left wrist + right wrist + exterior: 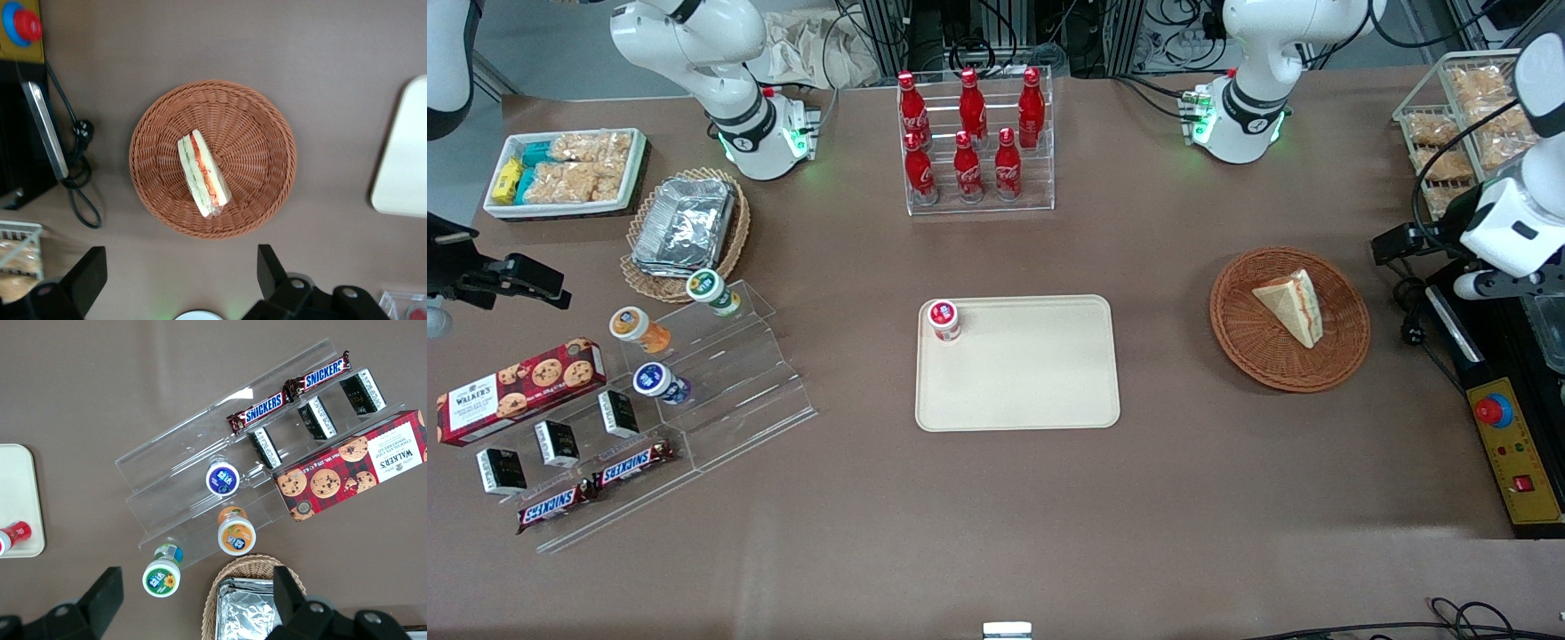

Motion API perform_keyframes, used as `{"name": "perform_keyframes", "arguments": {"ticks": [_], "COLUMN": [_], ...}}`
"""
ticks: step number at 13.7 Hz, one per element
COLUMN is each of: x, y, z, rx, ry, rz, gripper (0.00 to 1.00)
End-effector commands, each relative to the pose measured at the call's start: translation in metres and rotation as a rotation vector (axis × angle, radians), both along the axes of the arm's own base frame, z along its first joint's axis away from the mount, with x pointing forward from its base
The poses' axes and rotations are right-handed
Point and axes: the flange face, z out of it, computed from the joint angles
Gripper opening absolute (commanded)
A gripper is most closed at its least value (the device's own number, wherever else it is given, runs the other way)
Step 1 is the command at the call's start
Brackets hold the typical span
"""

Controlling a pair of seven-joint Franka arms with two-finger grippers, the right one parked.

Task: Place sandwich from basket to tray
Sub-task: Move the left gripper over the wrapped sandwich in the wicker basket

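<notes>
Sandwich [203, 174] lies on its side in the basket [267, 133] on the tabletop [1192, 471], well apart from the tray [1032, 391], which carries a small red-lidded cup [943, 319]; left end effector [180, 277] hovers high up beside the basket, fingers spread wide, holding nothing.

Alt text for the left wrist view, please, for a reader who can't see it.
A triangular sandwich lies in a round brown wicker basket on a brown table, seen from above. The open gripper hangs over the table beside the basket, touching neither. An edge of the cream tray shows nearby, with a black cable off to one side.
</notes>
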Motion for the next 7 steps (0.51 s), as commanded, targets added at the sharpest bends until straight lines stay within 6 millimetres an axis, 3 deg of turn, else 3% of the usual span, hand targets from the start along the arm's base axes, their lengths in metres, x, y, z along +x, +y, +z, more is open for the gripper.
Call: {"name": "perform_keyframes", "arguments": {"ticks": [1,7], "x": [-0.028,-0.041], "y": [-0.005,-0.01], "z": [-0.032,-0.097], "rx": [0.022,0.036], "ry": [-0.031,-0.081], "rz": [0.157,0.347], "gripper": [1.0,1.0]}}
